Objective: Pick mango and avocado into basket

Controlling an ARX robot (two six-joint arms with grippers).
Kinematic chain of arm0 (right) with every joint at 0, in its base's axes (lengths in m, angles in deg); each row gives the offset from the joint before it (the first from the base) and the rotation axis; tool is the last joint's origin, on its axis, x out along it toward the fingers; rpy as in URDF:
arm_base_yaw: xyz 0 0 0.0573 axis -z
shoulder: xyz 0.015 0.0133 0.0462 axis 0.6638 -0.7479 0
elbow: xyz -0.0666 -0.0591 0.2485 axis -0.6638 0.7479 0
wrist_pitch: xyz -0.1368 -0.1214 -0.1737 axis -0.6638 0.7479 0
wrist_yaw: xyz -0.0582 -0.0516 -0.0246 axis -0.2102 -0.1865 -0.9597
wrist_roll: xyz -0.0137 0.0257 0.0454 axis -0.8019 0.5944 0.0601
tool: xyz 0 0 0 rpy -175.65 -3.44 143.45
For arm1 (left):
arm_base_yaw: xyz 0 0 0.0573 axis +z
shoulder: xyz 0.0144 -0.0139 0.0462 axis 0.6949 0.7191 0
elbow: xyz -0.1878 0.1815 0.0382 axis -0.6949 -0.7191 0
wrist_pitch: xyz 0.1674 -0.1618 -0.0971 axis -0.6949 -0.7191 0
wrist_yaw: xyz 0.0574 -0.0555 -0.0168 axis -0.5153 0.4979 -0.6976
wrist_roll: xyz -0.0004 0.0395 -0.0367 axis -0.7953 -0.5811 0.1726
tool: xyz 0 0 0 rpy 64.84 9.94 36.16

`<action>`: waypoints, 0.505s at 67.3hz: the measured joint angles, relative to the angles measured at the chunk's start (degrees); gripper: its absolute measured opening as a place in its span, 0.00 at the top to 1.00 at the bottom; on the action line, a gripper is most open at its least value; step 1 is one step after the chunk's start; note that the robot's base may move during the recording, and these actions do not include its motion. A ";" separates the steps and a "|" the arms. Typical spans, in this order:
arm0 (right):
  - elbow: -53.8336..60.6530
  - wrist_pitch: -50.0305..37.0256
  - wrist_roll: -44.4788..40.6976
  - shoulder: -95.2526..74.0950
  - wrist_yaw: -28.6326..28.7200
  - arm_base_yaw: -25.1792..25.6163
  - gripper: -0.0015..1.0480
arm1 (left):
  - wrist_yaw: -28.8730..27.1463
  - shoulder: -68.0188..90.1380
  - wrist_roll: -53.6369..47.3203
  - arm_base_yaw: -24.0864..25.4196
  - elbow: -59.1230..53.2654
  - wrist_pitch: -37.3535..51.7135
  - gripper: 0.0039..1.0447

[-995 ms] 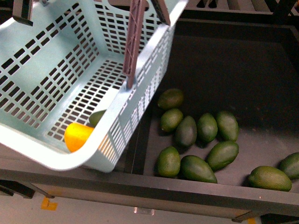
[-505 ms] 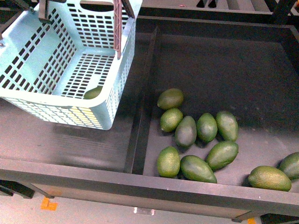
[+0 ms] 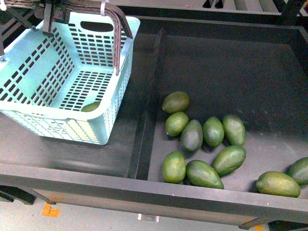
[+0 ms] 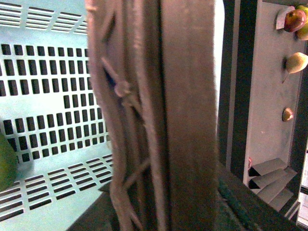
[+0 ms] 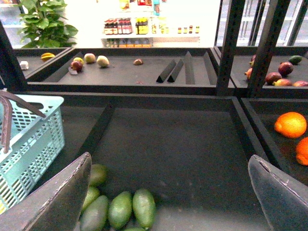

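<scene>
In the left wrist view the brown handle (image 4: 163, 115) of the basket (image 4: 53, 72) fills the picture, pressed right against the camera, with a thin tie (image 4: 122, 91) knotted on it; the left jaws cannot be seen there, so whether they are apart or clamped on the handle cannot be told. Beyond the handle the slotted turquoise floor shows, and a green fruit (image 4: 6, 161), cut off by the picture's edge, lies on it. In the front view the basket (image 3: 29, 113) sits tilted in the dark bin's left compartment, its handle (image 3: 115, 33) raised at the far rim, where part of the left gripper (image 3: 48, 14) shows, mostly cut off. One avocado (image 3: 90, 107) lies low inside against the near wall, half hidden by it, its long axis roughly along that wall. The mango cannot be made out in any view. The right gripper (image 5: 168, 197) hangs with its jaws wide apart and empty; loose avocados (image 5: 120, 209) lie just beneath and a little toward the basket side of them, most with long axes pointing away from the robot. A divider (image 3: 147, 110) separates them from the basket. Oranges lie close by in the compartment to the right of the jaws, and other fruit sits in the bins beyond, too small to name.
</scene>
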 joint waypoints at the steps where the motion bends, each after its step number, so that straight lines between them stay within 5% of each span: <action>1: 0.00 0.00 0.00 0.00 0.00 0.00 0.08 | -0.09 0.00 0.02 -0.04 0.17 0.00 0.59; 17: 0.02 0.00 -0.02 0.00 0.00 0.00 0.08 | -1.25 -4.72 2.14 -0.48 -5.90 -1.38 0.07; 34: 0.02 0.00 -0.02 0.00 0.00 0.00 0.08 | -3.30 -28.44 1.97 0.11 -30.82 -0.28 0.08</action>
